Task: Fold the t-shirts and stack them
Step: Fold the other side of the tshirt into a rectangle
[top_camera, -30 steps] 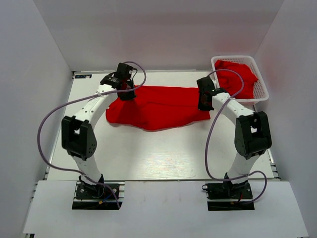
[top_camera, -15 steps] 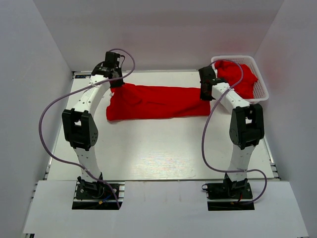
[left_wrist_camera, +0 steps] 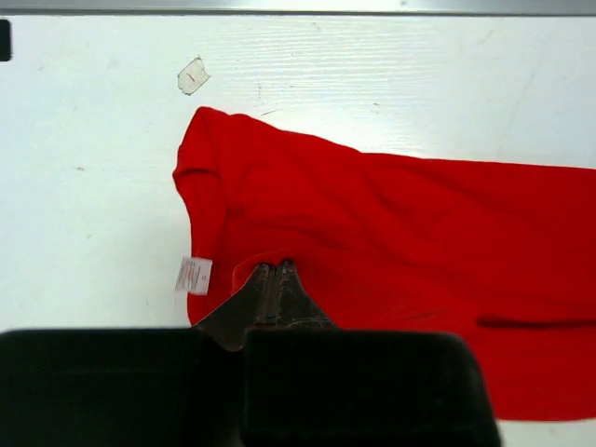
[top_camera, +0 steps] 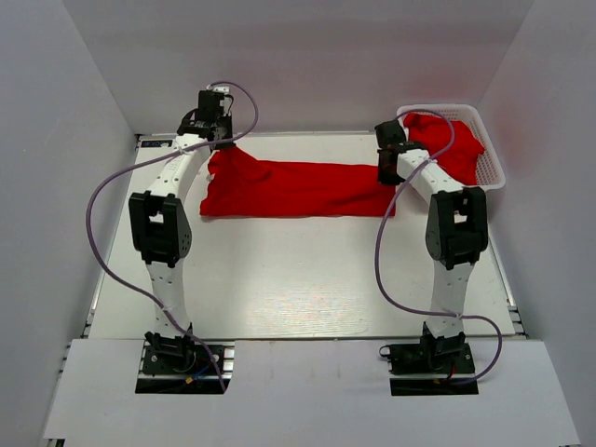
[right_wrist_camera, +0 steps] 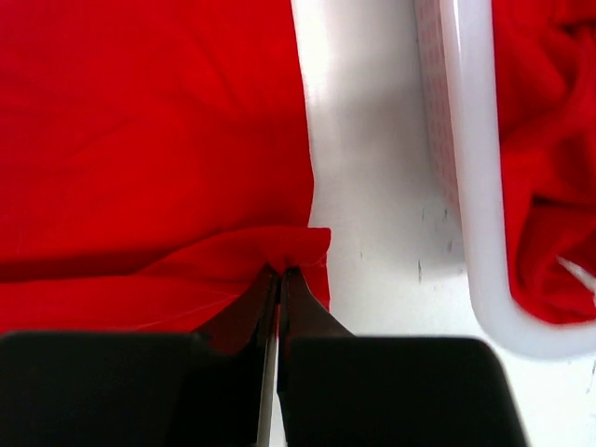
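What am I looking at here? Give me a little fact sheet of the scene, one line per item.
Spread t-shirt: red, stretched out on the white table, far side
Left gripper: shut, pinching its left end
Right gripper: shut, pinching its right end
Basket: white lattice, far right corner
Inside basket: crumpled red cloth

You're not getting any readable text in these views. On the left wrist camera you're looking at a small white tag point(left_wrist_camera: 194, 275) sticking out at the edge of the t-shirt point(left_wrist_camera: 391, 242). It's carrying reddish print, too blurred to read. A pale scrap of tape point(left_wrist_camera: 193, 76) is sitting on the table point(left_wrist_camera: 84, 186) near the shirt's corner, showing one short red mark and no letters.
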